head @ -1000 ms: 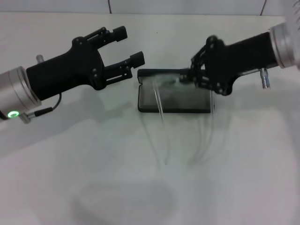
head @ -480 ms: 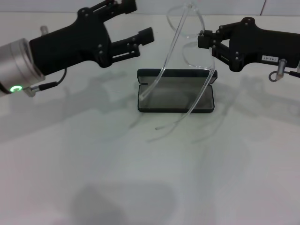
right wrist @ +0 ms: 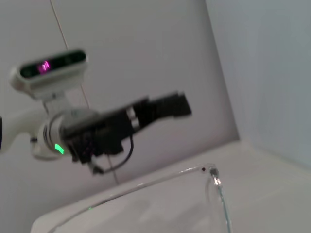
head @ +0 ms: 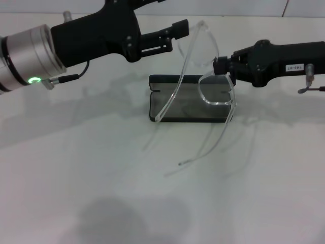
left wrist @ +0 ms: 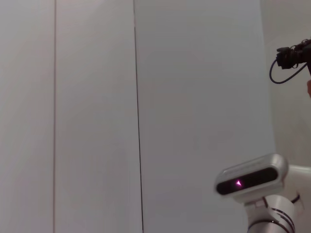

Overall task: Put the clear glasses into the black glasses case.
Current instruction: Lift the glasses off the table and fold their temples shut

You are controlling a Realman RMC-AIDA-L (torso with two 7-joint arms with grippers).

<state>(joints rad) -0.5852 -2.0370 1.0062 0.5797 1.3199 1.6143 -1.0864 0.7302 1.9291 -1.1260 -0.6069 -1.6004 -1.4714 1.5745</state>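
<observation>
Glasses: the fully transparent plastic wraparound clear glasses [head: 216,84] hang in the air above the case, tilted, with the curved lens up and the two thin arms pointing down toward me; the arm tips are over the table in front of the case.
My right gripper: my right gripper [head: 222,66] is clenched on the top edge of the lens, near the middle of the glasses, so the glasses hang below and in front of it.
Case: the black rectangular glasses case [head: 175,101] with rounded corners lies open on the white table [head: 76,178], its grey inside facing up, directly under the held glasses. The glasses do not rest in it.
My left gripper: my left gripper [head: 175,23] is raised to the left of the glasses, near them, with its fingers spread and holding nothing.
Right wrist view: one clear arm of the glasses [right wrist: 146,187] crosses the picture, and my left arm [right wrist: 97,131] is behind it.
</observation>
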